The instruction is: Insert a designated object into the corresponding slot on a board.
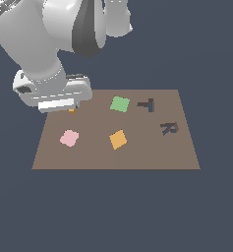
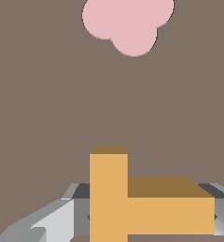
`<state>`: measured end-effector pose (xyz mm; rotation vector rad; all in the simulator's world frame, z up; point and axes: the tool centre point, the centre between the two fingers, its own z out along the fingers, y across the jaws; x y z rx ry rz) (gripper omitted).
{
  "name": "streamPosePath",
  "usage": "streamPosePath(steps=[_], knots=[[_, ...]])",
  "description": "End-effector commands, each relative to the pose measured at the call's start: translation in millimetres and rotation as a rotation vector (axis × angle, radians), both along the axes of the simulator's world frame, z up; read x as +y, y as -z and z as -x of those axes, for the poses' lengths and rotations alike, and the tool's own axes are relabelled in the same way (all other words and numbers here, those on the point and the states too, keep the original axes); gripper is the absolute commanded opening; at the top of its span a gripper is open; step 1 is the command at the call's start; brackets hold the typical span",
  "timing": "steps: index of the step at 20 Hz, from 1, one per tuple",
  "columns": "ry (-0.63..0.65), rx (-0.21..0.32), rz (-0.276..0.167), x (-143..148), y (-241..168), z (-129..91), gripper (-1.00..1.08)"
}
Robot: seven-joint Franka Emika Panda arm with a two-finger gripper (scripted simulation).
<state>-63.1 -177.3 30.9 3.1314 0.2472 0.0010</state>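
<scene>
One flat brown rectangular board [image 1: 115, 155]; one orange T-shaped block [image 2: 132, 203]; one orange square tile [image 1: 118, 139]; one green square tile [image 1: 120, 104]; one pink lobed piece [image 1: 69, 138]; two dark letter-shaped recesses, T [image 1: 147, 105] and R [image 1: 169, 128]

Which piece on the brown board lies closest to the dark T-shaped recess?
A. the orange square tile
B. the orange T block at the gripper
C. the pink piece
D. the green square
D. In the exterior view the green square lies just beside the T-shaped recess, on the exterior view's left of it, while the pink piece, the orange square tile and the orange T block are farther off.
</scene>
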Motion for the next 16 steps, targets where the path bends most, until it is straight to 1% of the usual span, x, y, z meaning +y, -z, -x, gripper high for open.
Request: streamPosePath(steps=[1, 5, 8, 12, 16], knots=[[0.001, 0.0, 0.0, 0.8, 0.0, 0.2, -1.0], [0.01, 0.0, 0.0, 9.7, -0.3, 2.3, -1.0], [0.021, 0.0, 0.0, 21.9, -0.8, 4.9, -1.0], [0.043, 0.0, 0.0, 45.4, -1.6, 9.5, -1.0], [0.073, 0.0, 0.0, 76.4, -2.7, 14.6, -1.0]])
